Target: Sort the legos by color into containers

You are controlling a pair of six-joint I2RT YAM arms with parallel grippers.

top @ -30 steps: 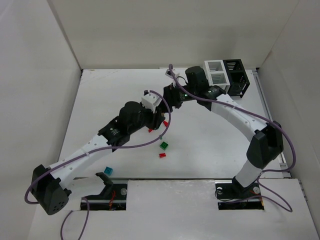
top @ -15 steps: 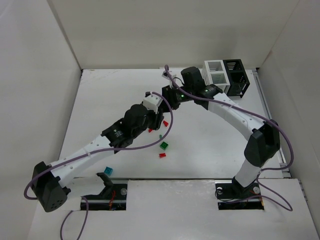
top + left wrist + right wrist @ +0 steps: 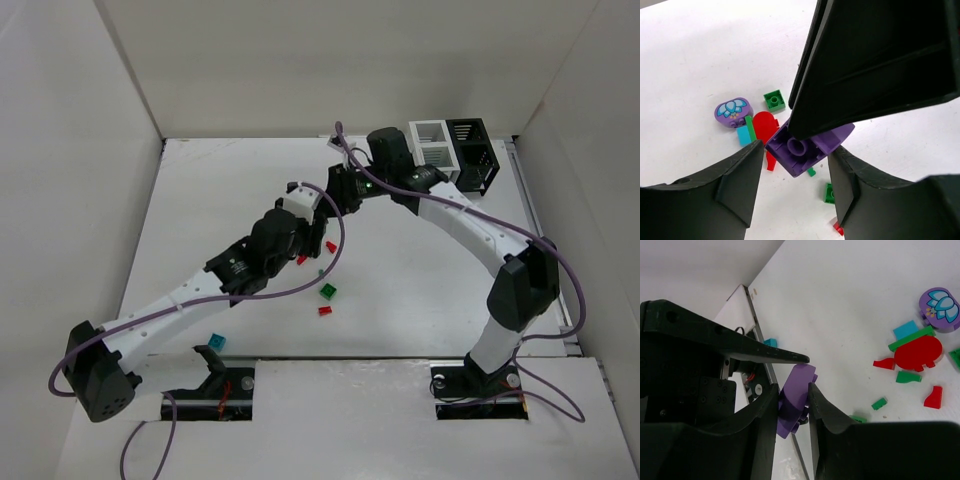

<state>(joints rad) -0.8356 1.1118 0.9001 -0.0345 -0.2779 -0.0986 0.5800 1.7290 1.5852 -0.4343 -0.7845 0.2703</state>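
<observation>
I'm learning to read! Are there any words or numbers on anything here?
None: no word, number or brand mark can be read in any view.
The purple oval piece has only a blue flower picture, no letters.
No lettering shows on the purple brick, the white bin or the black bin.

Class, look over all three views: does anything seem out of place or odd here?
One purple brick sits tilted, pinched in the right gripper, while the left gripper stands open on either side of it. Two arms crowded on one brick, short of the bins, looks odd.
</observation>
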